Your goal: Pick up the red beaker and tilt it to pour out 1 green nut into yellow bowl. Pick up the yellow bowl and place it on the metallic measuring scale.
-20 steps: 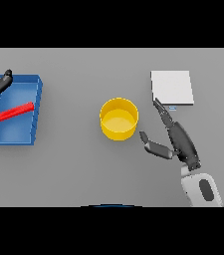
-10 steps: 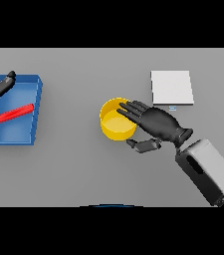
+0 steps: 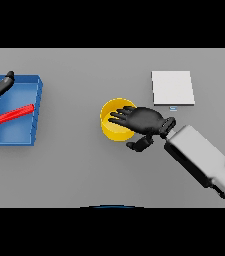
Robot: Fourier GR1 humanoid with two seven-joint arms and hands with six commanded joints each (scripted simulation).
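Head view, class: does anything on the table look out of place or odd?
Yes. The red beaker lies flat in the blue tray, not upright. No green nut is visible. The right hand covers the yellow bowl.

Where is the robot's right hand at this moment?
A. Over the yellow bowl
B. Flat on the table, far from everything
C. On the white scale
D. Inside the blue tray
A: the right hand reaches across the right part of the yellow bowl, its fingers spread above the rim.
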